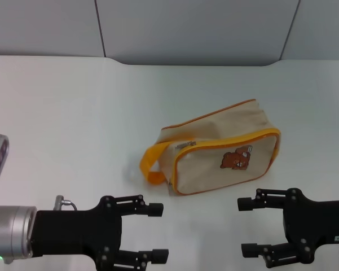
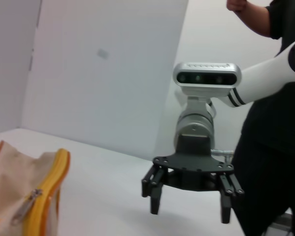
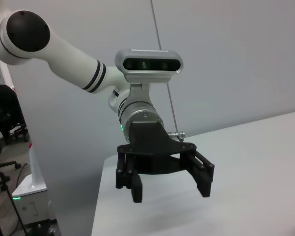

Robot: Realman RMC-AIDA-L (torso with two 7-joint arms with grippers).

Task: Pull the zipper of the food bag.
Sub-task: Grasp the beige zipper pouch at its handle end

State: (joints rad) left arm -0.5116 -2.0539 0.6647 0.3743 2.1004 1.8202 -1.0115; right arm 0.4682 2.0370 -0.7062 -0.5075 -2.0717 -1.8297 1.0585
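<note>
My left gripper & right gripper, both spread wide at frame bottom, flank the food bag; zipper faces up, reachable.

We see even, bright, diffuse lighting on the white table. The food bag casts only a faint, soft shadow at its base. Beside the bag's handle end lies a small pale glare patch.
</note>
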